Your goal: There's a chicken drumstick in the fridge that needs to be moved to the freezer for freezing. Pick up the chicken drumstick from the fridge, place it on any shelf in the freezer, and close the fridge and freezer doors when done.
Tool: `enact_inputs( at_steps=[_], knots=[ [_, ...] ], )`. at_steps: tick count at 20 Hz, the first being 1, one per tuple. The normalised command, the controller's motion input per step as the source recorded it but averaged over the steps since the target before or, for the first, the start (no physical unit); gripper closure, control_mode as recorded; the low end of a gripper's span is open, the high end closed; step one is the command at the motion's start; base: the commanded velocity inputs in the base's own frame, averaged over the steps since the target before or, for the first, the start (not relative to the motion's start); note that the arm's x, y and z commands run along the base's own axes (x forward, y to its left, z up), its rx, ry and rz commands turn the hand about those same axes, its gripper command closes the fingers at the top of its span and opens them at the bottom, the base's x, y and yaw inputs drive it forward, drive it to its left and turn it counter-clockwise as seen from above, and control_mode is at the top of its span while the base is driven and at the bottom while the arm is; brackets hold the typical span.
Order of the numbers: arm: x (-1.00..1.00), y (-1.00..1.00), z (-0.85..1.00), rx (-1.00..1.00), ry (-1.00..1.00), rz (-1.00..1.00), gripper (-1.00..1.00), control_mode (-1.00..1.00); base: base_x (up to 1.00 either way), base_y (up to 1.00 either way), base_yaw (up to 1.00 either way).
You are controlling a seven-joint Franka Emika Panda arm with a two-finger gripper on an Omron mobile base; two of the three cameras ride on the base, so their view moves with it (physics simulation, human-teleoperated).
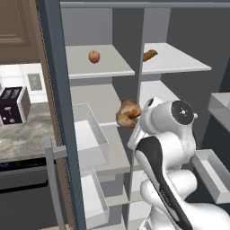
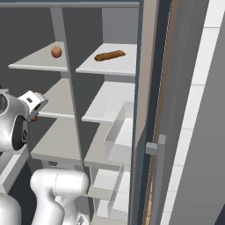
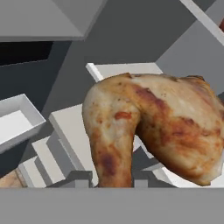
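Note:
The chicken drumstick [image 1: 128, 112] is a glossy orange-brown lump held in the air, with my gripper [image 1: 136, 115] shut on it. It hangs in front of the divider between the two open compartments, level with the middle shelf [image 1: 96, 99] of the greyer left compartment, the freezer [image 1: 87, 27]. In the hand view the drumstick [image 3: 151, 131] looms close and its end sits between the fingertips. From the right base view a sliver of the drumstick [image 2: 34, 118] peeks out under the hand. The fridge [image 1: 173, 92] with whiter shelves is on the right. Both slate-blue doors [image 1: 55, 90] [image 2: 147, 79] stand open.
A red-orange apple [image 1: 94, 56] sits on the top left shelf and a brown stick-shaped food [image 1: 150, 55] on the top right shelf. Clear door bins [image 1: 90, 134] [image 1: 215, 173] jut out on both sides. A toaster [image 1: 13, 104] stands on the counter at left.

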Motion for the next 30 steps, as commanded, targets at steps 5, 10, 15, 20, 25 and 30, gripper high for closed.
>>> enact_inputs(
  at_steps=[5, 10, 15, 20, 25, 30],
  knots=[
    [0.48, 0.06, -0.41, -0.07, 0.00, 0.09, 1.00, -1.00, 0.00, 0.00, 0.00],
    [0.56, 0.28, -0.43, -0.11, 0.00, 0.00, 1.00, -1.00, 0.00, 0.00, 0.00],
    [0.60, 0.18, -0.26, -0.10, 0.00, 0.00, 1.00, -1.00, 0.00, 0.00, 0.00],
    [0.56, 0.02, -0.07, -0.03, -0.01, 0.00, 1.00, -1.00, 0.00, 0.00, 0.00],
    [0.42, 0.00, 0.00, 0.00, 0.00, 0.02, 1.00, -1.00, 0.00, 0.00, 0.00],
    [0.53, 0.14, -0.04, 0.00, 0.00, 0.00, 1.00, -1.00, 0.00, 0.00, 0.00]
  ],
)
